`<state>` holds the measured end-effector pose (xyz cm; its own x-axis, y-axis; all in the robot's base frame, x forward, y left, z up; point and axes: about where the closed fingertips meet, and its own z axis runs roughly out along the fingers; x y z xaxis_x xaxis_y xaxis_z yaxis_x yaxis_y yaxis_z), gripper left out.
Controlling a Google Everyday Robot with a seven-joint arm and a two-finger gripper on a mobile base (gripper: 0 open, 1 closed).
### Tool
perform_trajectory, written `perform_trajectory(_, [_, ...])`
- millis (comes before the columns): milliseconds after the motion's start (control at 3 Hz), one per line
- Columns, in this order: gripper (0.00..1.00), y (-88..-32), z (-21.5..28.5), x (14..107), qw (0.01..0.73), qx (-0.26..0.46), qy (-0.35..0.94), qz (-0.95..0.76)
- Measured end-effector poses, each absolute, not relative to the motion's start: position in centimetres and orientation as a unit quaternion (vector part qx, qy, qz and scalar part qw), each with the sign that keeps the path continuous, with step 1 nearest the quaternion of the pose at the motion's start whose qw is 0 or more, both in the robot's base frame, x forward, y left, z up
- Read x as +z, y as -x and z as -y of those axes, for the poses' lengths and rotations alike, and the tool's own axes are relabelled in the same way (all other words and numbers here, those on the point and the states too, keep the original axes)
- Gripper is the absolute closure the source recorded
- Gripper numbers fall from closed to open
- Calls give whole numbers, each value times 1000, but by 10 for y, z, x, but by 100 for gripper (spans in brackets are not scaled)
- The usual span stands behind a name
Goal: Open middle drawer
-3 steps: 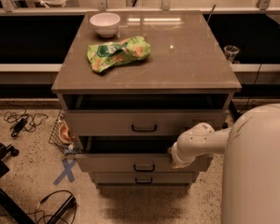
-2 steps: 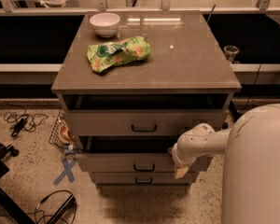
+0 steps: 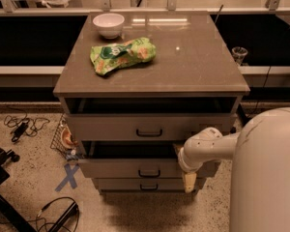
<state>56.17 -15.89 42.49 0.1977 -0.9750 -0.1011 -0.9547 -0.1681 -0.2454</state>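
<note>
Listing middle drawer [image 3: 116,169]: rigid, smooth-sliding I judge, best taken at its black bar handle [image 3: 149,173]; my gripper [image 3: 189,180] beside its right end, wide open.

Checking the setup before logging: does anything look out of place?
The top drawer also stands pulled out, above the open middle drawer. A crumpled chip bag lies on the cabinet. The claw hangs at the middle drawer's right end.

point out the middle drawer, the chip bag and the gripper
middle drawer [image 3: 111,168]: camera view, front panel left of handle
chip bag [image 3: 122,55]: camera view, bag's middle
gripper [image 3: 189,181]: camera view, its tip, below middle drawer's right end
</note>
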Motion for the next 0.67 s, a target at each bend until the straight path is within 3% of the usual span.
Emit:
perform_trajectory(333, [13,-561,159,424,127,-39,763,-632])
perform_trajectory(667, [37,-534,172,413,98,-20,745,-659])
